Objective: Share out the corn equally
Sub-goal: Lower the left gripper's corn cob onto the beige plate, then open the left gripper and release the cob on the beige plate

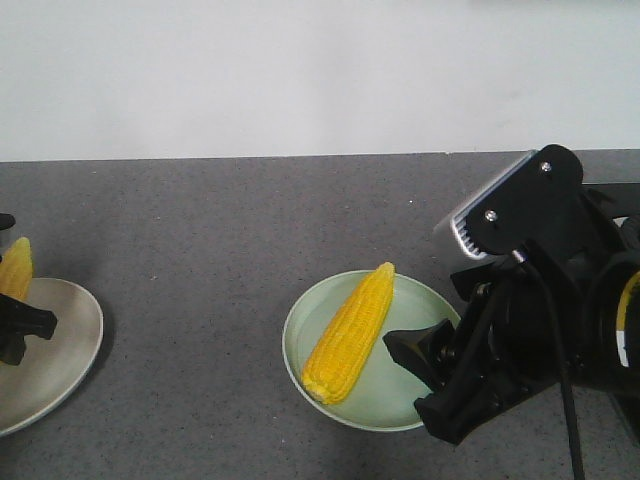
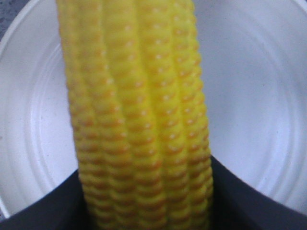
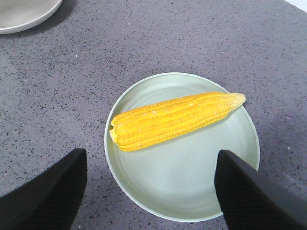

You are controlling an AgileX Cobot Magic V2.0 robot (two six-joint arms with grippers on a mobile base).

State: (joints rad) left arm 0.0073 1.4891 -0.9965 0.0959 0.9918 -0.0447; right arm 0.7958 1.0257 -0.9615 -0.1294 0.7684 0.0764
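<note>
With one bright yellow husked corn cob (image 3: 175, 119) lying on the pale green round plate (image 3: 192, 201) beneath the right gripper's (image 3: 148, 189) spread-apart jaws, the left gripper (image 2: 148, 201), clamped on a second cob (image 2: 139, 115) over the beige round plate (image 2: 249, 120), seems about to release.

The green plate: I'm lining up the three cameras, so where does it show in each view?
Exterior front view: the green plate sits low, right of centre, with a corn cob lying on it and the right hand at its right edge.
Left wrist view: not in it; only a white plate there.
Right wrist view: centre, below the open hand.
Shared landmark: that cob.
</note>
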